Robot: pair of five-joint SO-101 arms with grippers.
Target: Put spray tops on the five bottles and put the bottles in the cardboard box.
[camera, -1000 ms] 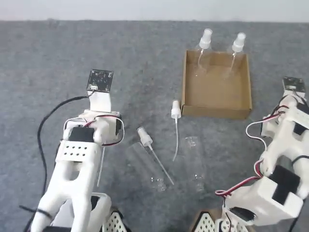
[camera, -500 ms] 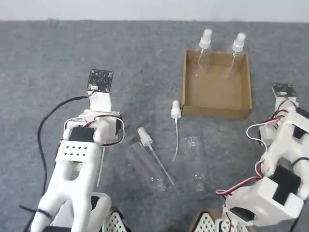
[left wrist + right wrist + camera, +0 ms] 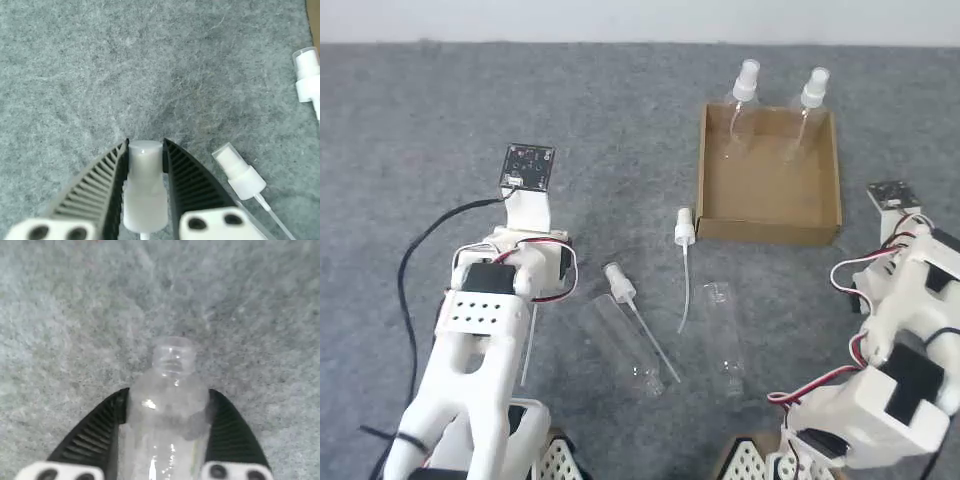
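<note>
While hanging over grey mat (image 3: pixel 420 120), left gripper (image 3: pixel 145 146): clamped on a white spray top (image 3: pixel 145 190)
right gripper (image 3: pixel 170 392): squeezing an uncapped bottle (image 3: pixel 172 365)
cardboard box (image 3: pixel 770 232): two capped bottles (image 3: pixel 745 95) standing inside
mat: two bare bottles (image 3: pixel 725 335) lying flat, two loose tops (image 3: pixel 619 283) beside

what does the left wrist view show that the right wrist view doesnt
Left wrist view: the left gripper clamps a white spray top, with a second spray top and a third spray top lying on the mat beyond it.
Right wrist view: the right gripper clamps a clear bottle whose neck is uncapped.
Both: grey mat underneath, and black ribbed fingers closed on a task part.
</note>
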